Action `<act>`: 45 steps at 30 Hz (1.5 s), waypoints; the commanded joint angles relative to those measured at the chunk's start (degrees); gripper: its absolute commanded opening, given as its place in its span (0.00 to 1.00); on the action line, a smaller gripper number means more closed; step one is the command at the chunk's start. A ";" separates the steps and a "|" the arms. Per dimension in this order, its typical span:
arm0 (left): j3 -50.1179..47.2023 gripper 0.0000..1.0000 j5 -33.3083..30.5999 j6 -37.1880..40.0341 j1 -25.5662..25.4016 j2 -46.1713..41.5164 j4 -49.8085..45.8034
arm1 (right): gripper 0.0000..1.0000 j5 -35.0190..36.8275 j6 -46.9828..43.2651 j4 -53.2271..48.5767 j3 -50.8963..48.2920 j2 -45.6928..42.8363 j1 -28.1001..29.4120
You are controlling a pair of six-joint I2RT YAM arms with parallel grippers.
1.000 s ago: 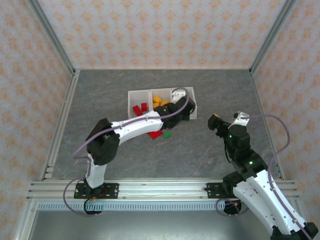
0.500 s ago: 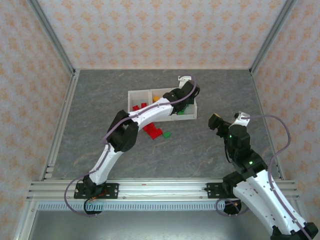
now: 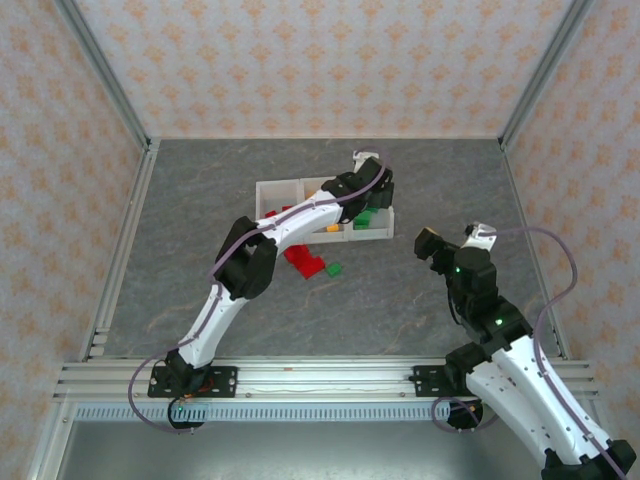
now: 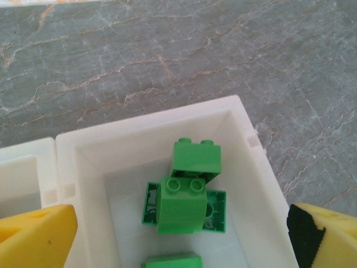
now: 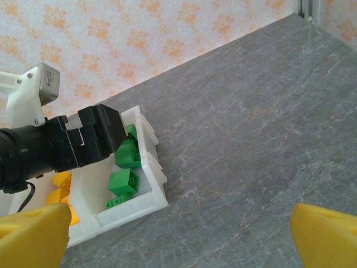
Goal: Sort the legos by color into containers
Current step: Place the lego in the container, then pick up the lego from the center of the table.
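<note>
On the counter [image 3: 200, 210] from above, left gripper [image 3: 366, 196] over the containers' [image 3: 272, 187] right-end bin, red and green legos [image 3: 305, 262] loose just beside the tray, right gripper [image 3: 456, 238] well apart, left wrist view, yellow fingers [image 4: 34, 234] spread wide and empty above stacked green bricks [image 4: 181, 204], right wrist view, right gripper wide open, holding nothing.

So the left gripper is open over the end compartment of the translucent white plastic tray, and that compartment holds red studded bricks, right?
Not red. The left wrist view shows that the small studded plastic bricks in that end compartment of the translucent white plastic tray are green. The rest stands: the left gripper is open over it.
</note>
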 commanded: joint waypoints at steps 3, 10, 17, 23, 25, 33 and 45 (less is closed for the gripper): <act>-10.50 0.99 0.76 -0.68 -0.14 -12.47 0.62 | 1.00 -4.49 0.56 -0.16 0.97 5.33 -0.13; -32.28 0.99 0.87 -5.06 -0.14 -30.35 6.48 | 1.00 -19.26 -0.44 1.16 3.20 14.63 -0.11; -59.56 0.99 3.67 -12.74 -0.06 -56.69 13.76 | 1.00 -35.99 0.24 9.27 3.31 26.64 0.68; -78.56 0.99 -0.35 -17.76 0.33 -80.94 10.80 | 1.00 -37.99 -5.03 8.09 10.31 44.87 9.50; -82.03 0.99 -1.82 -18.94 0.56 -87.91 7.88 | 1.00 -33.56 -5.69 7.92 12.05 47.69 11.76; -86.73 0.99 -6.21 -21.42 0.65 -109.30 -2.69 | 0.94 -23.14 -10.41 5.16 19.29 57.56 18.12; -86.76 0.99 -12.46 -20.29 0.65 -121.08 -6.16 | 0.74 -16.68 -13.31 -0.97 27.64 68.20 23.66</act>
